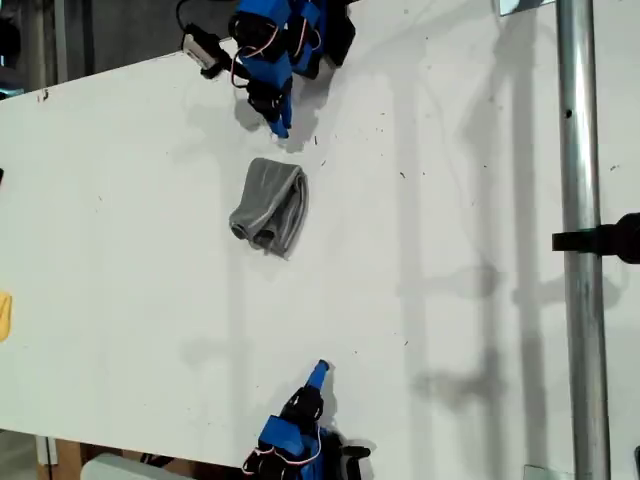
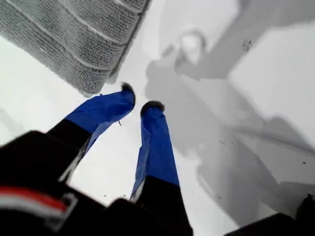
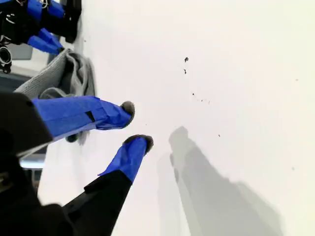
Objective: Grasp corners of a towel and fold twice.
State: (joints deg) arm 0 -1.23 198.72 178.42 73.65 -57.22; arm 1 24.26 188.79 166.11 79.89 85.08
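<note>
The grey striped towel point(image 1: 268, 205) lies in a folded, rumpled bundle on the white table point(image 1: 450, 200), in the upper middle of the exterior view. My first gripper point(image 1: 281, 125) hangs just beyond the towel's far end, jaws a narrow gap apart and holding nothing. In the first wrist view the towel point(image 2: 74, 34) lies close ahead of the first gripper point(image 2: 140, 98), not touching it. My second gripper point(image 1: 319, 373) is at the near table edge, well away from the towel. Its wrist view shows the second gripper point(image 3: 135, 125) slightly open and empty, the towel point(image 3: 64, 73) far off. No single corner stands out.
A metal pole point(image 1: 580, 240) with a black clamp point(image 1: 610, 238) runs down the exterior view's right side. A yellow object point(image 1: 4, 315) sits at that view's left edge. Bare white table surface spreads around the towel.
</note>
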